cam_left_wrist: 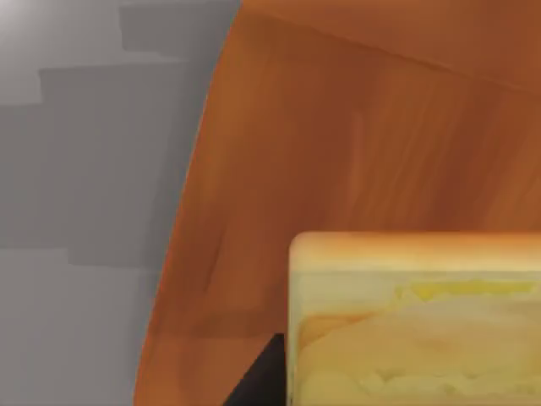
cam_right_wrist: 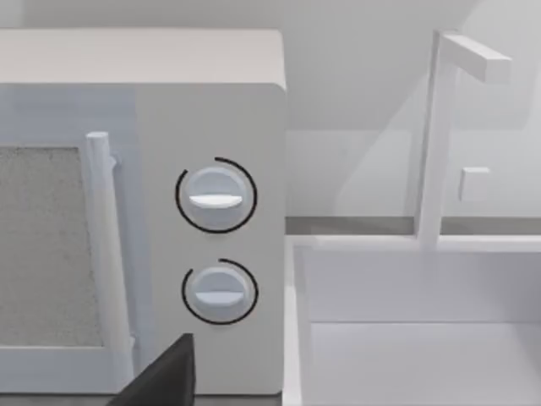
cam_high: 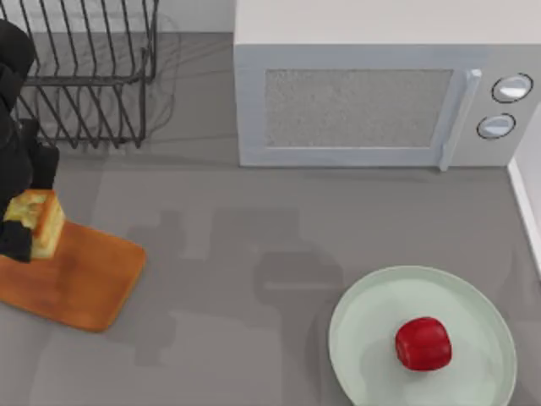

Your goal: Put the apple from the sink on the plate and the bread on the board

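Golden-topped bread point(cam_high: 38, 222) being pinched in left end effector point(cam_high: 32, 227), hanging over far-left end of board point(cam_high: 80, 283) at counter's point(cam_high: 237, 254) left edge. Sitting well off to its right: apple point(cam_high: 423, 343), resting on plate point(cam_high: 372, 321). Looking toward microwave point(cam_right_wrist: 211, 237) and sink point(cam_right_wrist: 406, 338): right end effector point(cam_right_wrist: 165, 381), finger state impossible to tell.

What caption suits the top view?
Left gripper holds bread over the board; apple sits on the plate.
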You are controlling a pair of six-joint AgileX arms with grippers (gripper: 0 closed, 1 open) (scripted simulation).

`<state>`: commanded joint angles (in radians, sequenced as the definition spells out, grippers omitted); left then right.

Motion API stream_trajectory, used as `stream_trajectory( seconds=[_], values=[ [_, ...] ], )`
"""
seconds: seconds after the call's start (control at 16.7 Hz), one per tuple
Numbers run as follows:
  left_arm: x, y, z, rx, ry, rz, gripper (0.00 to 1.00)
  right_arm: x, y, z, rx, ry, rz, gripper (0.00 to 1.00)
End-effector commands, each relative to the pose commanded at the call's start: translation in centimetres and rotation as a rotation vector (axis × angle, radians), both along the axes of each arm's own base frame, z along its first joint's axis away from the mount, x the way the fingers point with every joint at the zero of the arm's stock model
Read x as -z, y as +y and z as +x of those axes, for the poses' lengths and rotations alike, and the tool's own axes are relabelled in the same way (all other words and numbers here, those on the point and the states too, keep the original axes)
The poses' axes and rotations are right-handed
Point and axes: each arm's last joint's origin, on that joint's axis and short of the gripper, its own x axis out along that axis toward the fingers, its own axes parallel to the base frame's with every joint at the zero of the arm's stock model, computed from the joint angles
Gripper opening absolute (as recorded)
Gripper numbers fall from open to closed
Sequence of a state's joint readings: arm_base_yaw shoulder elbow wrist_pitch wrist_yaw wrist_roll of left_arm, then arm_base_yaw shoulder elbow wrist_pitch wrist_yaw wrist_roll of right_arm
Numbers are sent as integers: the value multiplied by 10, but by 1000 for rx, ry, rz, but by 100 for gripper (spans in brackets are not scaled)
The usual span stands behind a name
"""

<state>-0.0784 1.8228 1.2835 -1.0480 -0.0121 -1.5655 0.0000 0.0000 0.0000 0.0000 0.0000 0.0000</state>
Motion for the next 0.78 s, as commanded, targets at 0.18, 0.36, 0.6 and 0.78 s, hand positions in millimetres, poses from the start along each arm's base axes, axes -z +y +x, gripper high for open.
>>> stream_trajectory(
  seconds=[0.18, 0.36, 0.6, 0.78],
  values=[
    [-2, -2, -1, -61, -23, 0, 0, 0, 0, 0, 0, 0, 0, 100],
    [-2, -2, -1, -62, -24, 0, 0, 0, 0, 0, 0, 0, 0, 100],
    [1, 0, 0, -63, -21, 0, 0, 0, 0, 0, 0, 0, 0, 100],
    [11, -1, 0, -63, -21, 0, 0, 0, 0, 0, 0, 0, 0, 100]
  ],
)
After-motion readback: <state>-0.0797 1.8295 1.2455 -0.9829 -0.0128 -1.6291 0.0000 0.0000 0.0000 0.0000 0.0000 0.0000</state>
